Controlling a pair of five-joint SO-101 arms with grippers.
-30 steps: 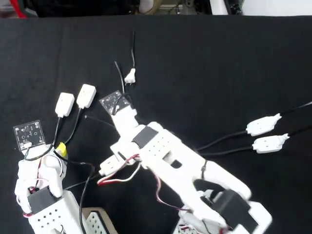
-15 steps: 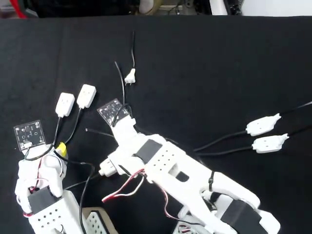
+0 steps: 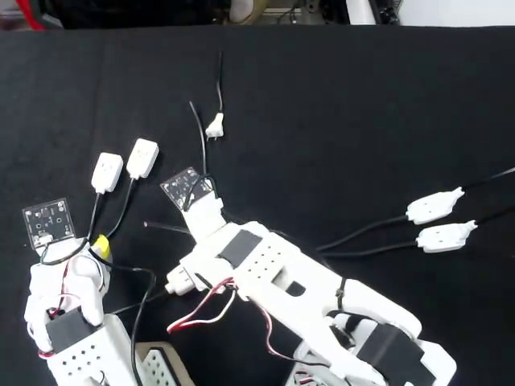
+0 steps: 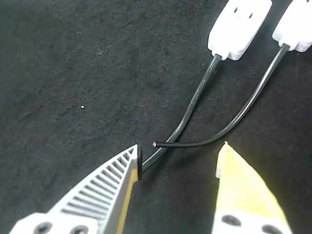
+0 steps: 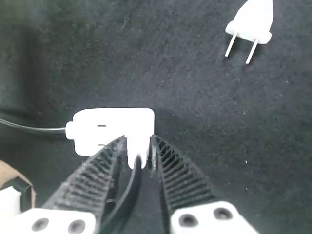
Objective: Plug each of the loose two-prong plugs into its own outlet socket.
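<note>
My right gripper (image 5: 138,141) is shut on a white two-prong plug (image 5: 139,157), whose black cord runs back between the fingers. The plug rests against the side of a white outlet socket (image 5: 112,129) lying flat with its slots up. A second loose plug (image 5: 251,24) lies farther off, prongs showing. From above, this gripper (image 3: 199,262) sits in front and to the right of two other sockets (image 3: 142,158) (image 3: 107,171), with the loose plug (image 3: 215,126) beyond. My left gripper (image 4: 179,146) is open above a bare cord end (image 4: 156,145), short of the same two sockets (image 4: 239,24) (image 4: 297,29).
Two more white sockets (image 3: 434,206) (image 3: 447,236) lie at the right of the black table (image 3: 338,104), their cords running toward the middle. Black cords trail from the left sockets past the left arm (image 3: 68,322). The right arm (image 3: 306,289) spans the table's front centre.
The right gripper has drawn back toward the table's front, away from the loose plug, and now sits at a single socket. The left arm has kept still.
</note>
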